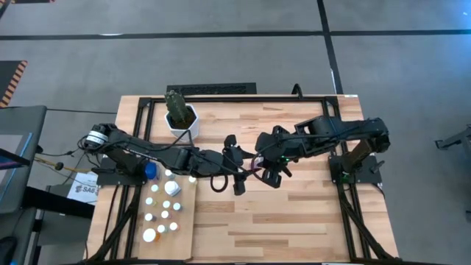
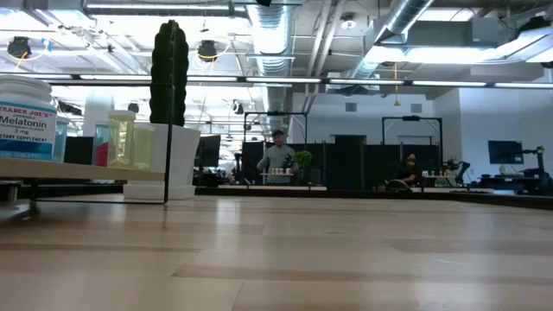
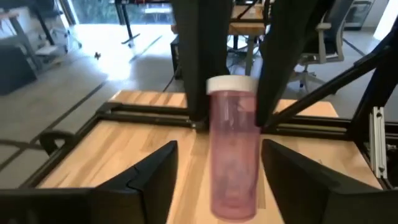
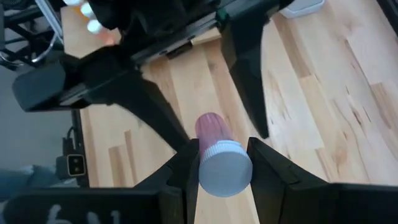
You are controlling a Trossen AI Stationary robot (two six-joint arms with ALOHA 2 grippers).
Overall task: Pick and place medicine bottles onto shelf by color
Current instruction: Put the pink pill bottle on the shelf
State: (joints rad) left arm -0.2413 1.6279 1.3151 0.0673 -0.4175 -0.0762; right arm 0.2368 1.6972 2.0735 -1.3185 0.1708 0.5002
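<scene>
Right wrist view, right gripper (image 4: 221,163) jaws clenched on pink bottle (image 4: 219,157) at its cap, left gripper (image 3: 217,180) jaws spread either side of that bottle, above worktop (image 1: 309,213).

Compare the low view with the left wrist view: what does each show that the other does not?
Only the low view shows a Melatonin bottle on the shelf, a cactus and people far behind. Only the left wrist view shows a pink bottle held at its cap by the right gripper, between the open fingers of the left gripper. Both show the wooden table.
</scene>
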